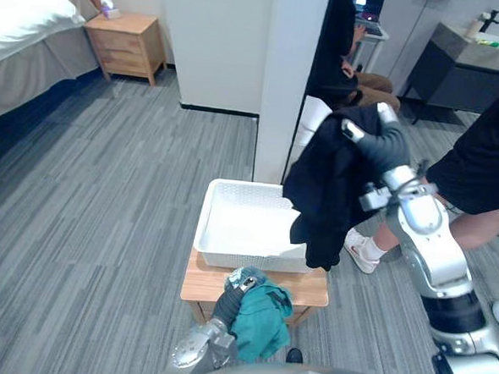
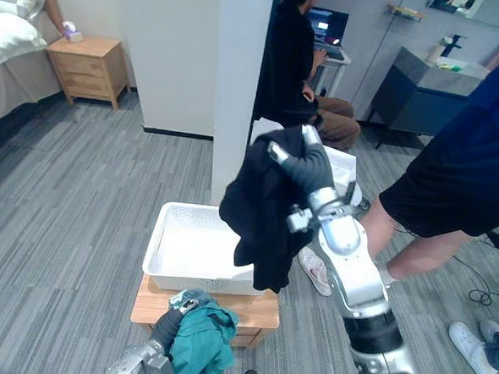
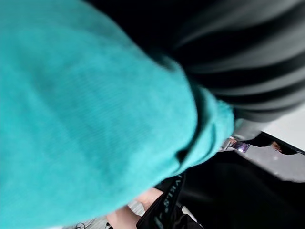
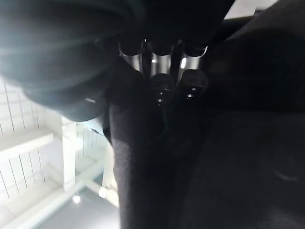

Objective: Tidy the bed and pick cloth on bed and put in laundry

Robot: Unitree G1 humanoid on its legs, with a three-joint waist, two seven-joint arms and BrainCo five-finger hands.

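Black cloth [image 1: 324,191], teal cloth [image 1: 262,325] (two), one basket [image 1: 206,228]

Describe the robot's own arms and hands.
The right arm is a smooth silver-grey shell with a dark band lower down; the left arm is silver-grey too. The right hand and left hand wear dark ribbed covers. The right hand's silver fingers end in dark rounded tips.

The right hand [image 1: 373,137] holds a black cloth [image 1: 327,196] up over the right edge of a white basket [image 1: 240,227] that sits on a small wooden table [image 1: 264,288]. A teal cloth [image 1: 261,322] hangs at the left hand [image 1: 242,283] by the table's near edge. A person [image 1: 479,167] stands at the right.
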